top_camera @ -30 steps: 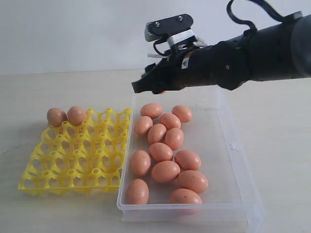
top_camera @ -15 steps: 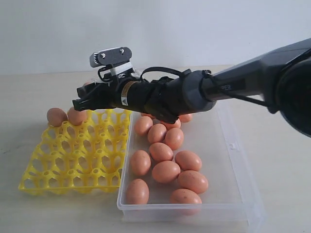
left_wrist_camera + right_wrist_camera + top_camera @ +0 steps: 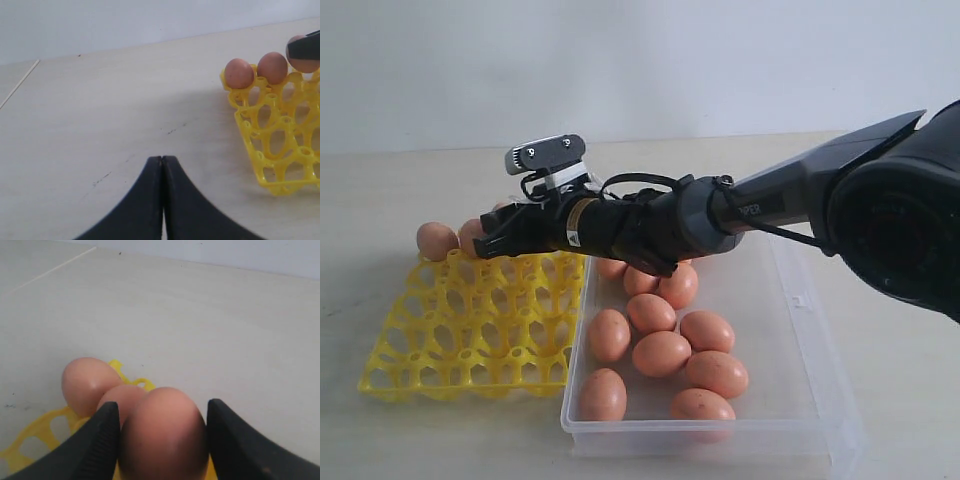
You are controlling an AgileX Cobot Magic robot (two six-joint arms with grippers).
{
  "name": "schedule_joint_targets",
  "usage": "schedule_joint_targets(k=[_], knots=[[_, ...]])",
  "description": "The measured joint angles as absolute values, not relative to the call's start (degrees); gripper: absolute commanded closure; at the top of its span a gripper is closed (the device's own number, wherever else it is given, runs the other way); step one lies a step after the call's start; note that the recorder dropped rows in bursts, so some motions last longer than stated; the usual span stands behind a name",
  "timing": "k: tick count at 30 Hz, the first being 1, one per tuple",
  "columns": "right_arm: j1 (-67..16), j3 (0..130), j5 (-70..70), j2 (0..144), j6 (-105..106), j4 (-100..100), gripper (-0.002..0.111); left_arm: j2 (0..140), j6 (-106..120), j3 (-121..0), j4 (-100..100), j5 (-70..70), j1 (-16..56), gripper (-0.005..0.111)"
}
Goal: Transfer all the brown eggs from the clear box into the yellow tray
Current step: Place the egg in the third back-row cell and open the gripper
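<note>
My right gripper (image 3: pixel 161 406) is shut on a brown egg (image 3: pixel 162 435), both fingers pressed against its sides. It hangs low over the far row of the yellow tray (image 3: pixel 470 330), right beside two brown eggs (image 3: pixel 436 240) seated in the tray's far left cups. In the exterior view the right gripper (image 3: pixel 490 243) hides most of the held egg. Several more brown eggs (image 3: pixel 660 352) lie in the clear box (image 3: pixel 770 300). My left gripper (image 3: pixel 162 159) is shut and empty above the bare table, left of the tray (image 3: pixel 272 135).
The right arm (image 3: pixel 720 215) stretches across the far left corner of the clear box and over some of its eggs. The tray and the box sit side by side, almost touching. A pale wall rises behind the table.
The right arm has swung left from above the box to the tray's far row and come down, carrying the egg. The left gripper shows no change.
</note>
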State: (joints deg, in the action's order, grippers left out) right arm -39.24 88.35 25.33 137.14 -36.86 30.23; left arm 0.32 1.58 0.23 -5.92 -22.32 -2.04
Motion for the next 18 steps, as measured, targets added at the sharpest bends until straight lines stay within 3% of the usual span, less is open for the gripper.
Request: schedule_joint_targets(k=[3,4,6,10,18], knots=[[-39.2,88.5,24.9,137.1,-36.6,30.2,0.041,0.3,1.6,0.2,-5.9,-22.3,-2.0,0.107],[-39.2,88.5,24.5,137.1,-36.6,30.1,0.034,0.3,1.6,0.2,-5.9,-22.3,-2.0,0.107],[-39.2,88.5,23.3,137.1,-36.6,29.6,0.031,0.3,1.6,0.2,-5.9,-22.3,-2.0,0.107],[-39.2,88.6,19.8,137.1,-36.6,29.5,0.043,0.3,1.6,0.2,-5.9,-22.3,-2.0,0.107],[-39.5,88.6,-6.1,124.2,-33.5,30.1,0.096,0.3,1.6,0.2,-5.9,-22.3,-2.0,0.107]])
